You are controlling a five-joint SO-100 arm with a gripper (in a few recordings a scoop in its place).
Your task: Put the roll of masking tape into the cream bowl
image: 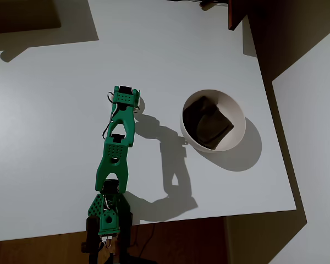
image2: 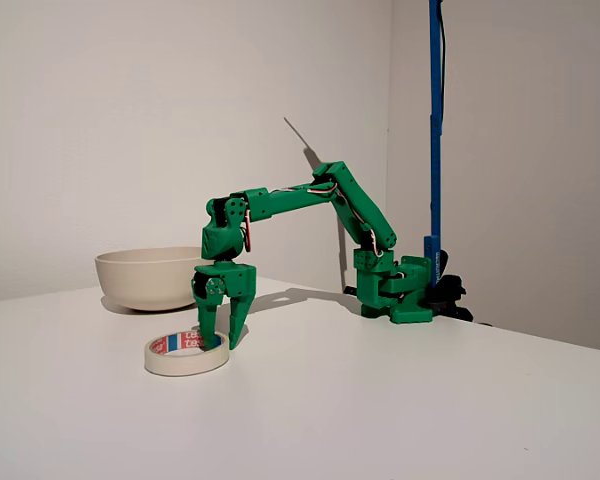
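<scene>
The roll of masking tape lies flat on the white table, an off-white ring with red print on its inner core. My green gripper points straight down over the ring's right side and is open. One finger stands over the inside of the ring, the other just outside it. In the overhead view the gripper covers most of the tape, and a sliver of the tape's rim peeks out on its right. The cream bowl sits to the right, with a dark brown cloth inside. In the fixed view the bowl stands behind the gripper.
The arm's base is clamped at the table's near edge. A blue pole rises behind the base. The table's right edge runs close to the bowl. A dark object sits at the far right corner.
</scene>
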